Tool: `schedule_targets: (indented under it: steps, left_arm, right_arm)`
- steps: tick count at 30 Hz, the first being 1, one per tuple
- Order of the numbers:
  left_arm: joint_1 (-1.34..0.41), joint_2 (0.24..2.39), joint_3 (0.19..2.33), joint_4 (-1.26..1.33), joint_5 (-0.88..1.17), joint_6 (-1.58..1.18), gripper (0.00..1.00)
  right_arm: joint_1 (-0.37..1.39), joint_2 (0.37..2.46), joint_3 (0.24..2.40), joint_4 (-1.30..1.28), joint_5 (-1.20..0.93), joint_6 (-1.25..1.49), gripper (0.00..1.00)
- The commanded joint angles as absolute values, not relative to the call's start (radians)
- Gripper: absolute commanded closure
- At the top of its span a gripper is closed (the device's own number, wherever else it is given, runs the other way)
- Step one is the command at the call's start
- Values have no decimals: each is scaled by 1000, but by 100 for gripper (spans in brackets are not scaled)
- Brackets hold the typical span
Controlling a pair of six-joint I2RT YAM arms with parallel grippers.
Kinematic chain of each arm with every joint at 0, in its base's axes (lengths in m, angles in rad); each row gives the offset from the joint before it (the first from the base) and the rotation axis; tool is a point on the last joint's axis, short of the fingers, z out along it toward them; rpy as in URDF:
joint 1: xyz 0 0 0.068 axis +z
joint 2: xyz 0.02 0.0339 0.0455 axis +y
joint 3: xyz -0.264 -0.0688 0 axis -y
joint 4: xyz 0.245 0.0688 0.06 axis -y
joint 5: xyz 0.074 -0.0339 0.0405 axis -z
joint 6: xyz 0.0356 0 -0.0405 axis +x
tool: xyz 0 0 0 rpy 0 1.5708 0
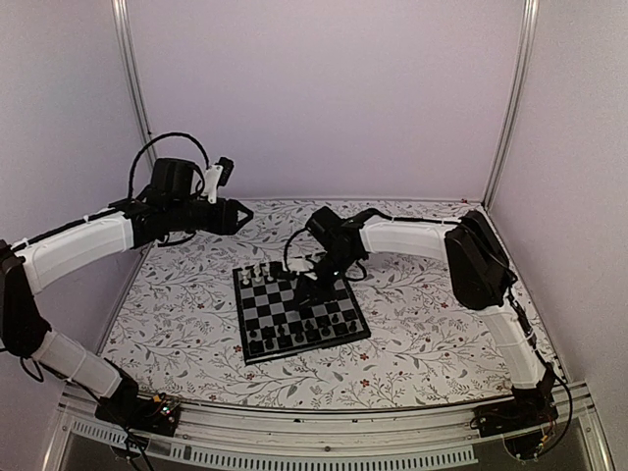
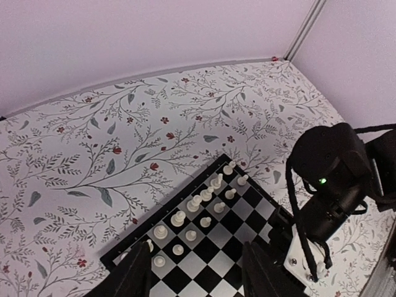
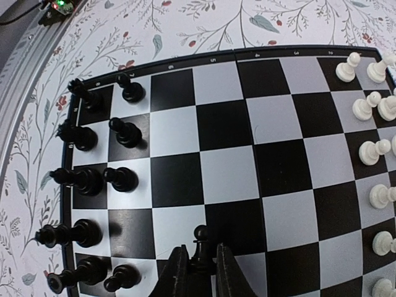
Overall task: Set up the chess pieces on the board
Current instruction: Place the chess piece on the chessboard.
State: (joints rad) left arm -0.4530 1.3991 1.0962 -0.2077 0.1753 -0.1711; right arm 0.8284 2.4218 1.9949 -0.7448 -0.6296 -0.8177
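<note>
The right claw (image 3: 201, 253) pinches a tiny black plastic-looking chess pawn (image 3: 200, 237) low on its stem; probably light, slick, easily toppled; the left claw (image 2: 197, 272) hangs spread, empty.

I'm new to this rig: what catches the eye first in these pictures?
The right gripper pinches a black pawn over the small checkered board, mid-table on the floral tabletop. White pieces line the board's far edge, black pieces its near edge. The left gripper hangs open, raised at the left.
</note>
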Motion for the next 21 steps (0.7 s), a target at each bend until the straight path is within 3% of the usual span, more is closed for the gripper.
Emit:
schedule_targets:
  steps: [1, 8, 21]
  left_arm:
    - [-441, 1427, 1024, -131, 306, -451, 49]
    - [-446, 1376, 745, 228, 481, -788, 55]
    - [-482, 1511, 589, 616, 643, -1039, 60]
  right_arm:
    - [802, 2292, 1961, -722, -704, -776, 91]
    - [780, 2236, 1927, -701, -752, -729, 90]
    - [779, 2226, 1936, -669, -769, -663, 90]
